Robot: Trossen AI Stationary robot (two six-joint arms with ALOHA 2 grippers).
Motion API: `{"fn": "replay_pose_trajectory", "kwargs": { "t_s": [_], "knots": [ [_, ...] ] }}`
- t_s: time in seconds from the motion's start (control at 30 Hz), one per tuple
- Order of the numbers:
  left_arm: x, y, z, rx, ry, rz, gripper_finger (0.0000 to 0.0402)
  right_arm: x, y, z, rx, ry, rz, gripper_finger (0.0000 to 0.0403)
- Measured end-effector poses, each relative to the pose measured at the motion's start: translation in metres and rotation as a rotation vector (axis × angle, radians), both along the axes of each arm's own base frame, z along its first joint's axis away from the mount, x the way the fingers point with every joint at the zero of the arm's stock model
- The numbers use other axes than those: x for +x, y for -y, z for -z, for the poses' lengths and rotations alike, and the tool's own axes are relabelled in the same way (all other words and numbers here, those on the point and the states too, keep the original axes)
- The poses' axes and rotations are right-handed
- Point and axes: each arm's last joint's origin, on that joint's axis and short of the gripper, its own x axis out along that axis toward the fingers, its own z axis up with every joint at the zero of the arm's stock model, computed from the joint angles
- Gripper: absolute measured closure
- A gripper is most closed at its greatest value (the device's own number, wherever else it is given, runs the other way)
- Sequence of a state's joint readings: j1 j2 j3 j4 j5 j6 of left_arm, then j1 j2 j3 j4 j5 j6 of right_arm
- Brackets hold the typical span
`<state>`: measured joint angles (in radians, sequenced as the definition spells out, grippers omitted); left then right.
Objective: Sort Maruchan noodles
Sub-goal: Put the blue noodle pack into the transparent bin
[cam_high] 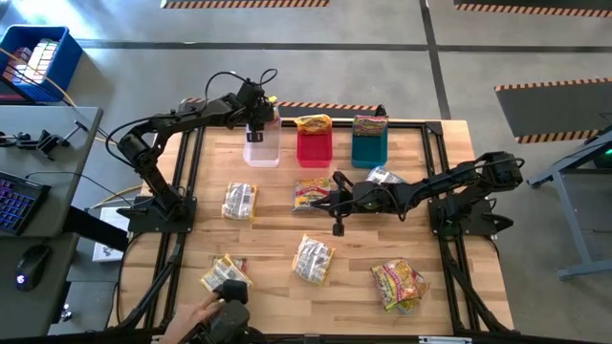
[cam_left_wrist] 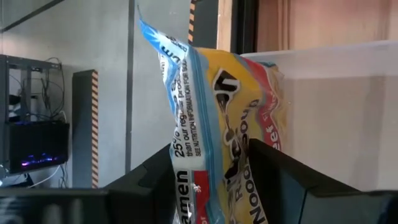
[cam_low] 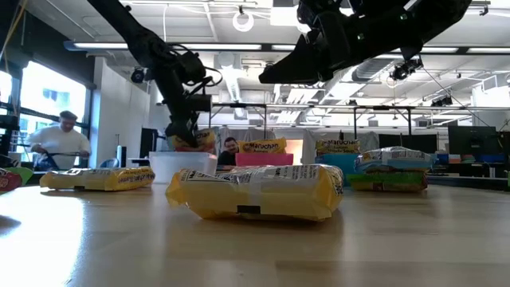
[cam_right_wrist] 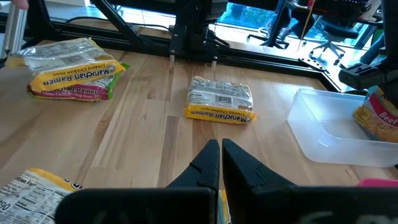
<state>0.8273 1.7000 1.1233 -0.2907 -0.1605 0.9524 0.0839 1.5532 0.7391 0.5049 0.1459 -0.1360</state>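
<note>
The yellow, blue-edged crinkly ramen packet stands upright between our left gripper's parted fingers, over the clear plastic bin; we judge a straight drop is open. Our right gripper, closed and empty, hovers mid-table.

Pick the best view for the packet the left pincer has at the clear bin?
Left wrist view: the packet fills the frame between the left pincer fingers, over the clear bin. High view hides it under the arm. Low view shows it small, behind the bin rim. Right wrist view catches only its corner.
</note>
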Motion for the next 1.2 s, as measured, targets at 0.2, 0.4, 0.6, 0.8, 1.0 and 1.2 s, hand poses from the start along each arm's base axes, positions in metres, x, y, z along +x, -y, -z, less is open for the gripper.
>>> {"fn": "replay_pose_trajectory", "kwargs": {
  "t_s": [0.2, 0.4, 0.6, 0.8, 1.0, 1.2],
  "knots": [
    [0.0001, 0.0003, 0.0001, -0.016, 0.016, 0.008, 0.0249, 0.0000, 0.0001, 0.0000, 0.003, 0.000, 0.001, 0.0401],
    [0.0005, -0.0002, 0.0020, -0.035, 0.029, 0.024, 0.0290, 0.0000, -0.0001, 0.0000, 0.003, 0.000, 0.001, 0.0401],
    [0.0023, -0.0011, 0.0081, -0.059, 0.026, 0.040, 0.0328, 0.0000, 0.0001, 0.0000, 0.004, 0.000, 0.002, 0.0401],
    [0.0022, -0.0011, 0.0084, -0.058, 0.023, 0.042, 0.0341, 0.0000, -0.0001, -0.0001, 0.003, 0.001, 0.001, 0.0401],
    [0.0023, -0.0013, 0.0088, -0.055, 0.019, 0.032, 0.0319, 0.0000, 0.0001, 0.0000, 0.001, 0.000, 0.001, 0.0401],
    [0.0018, -0.0012, 0.0079, -0.022, -0.015, -0.005, 0.0292, 0.0001, -0.0007, -0.0001, 0.010, 0.000, -0.023, 0.0401]
  ]
}}
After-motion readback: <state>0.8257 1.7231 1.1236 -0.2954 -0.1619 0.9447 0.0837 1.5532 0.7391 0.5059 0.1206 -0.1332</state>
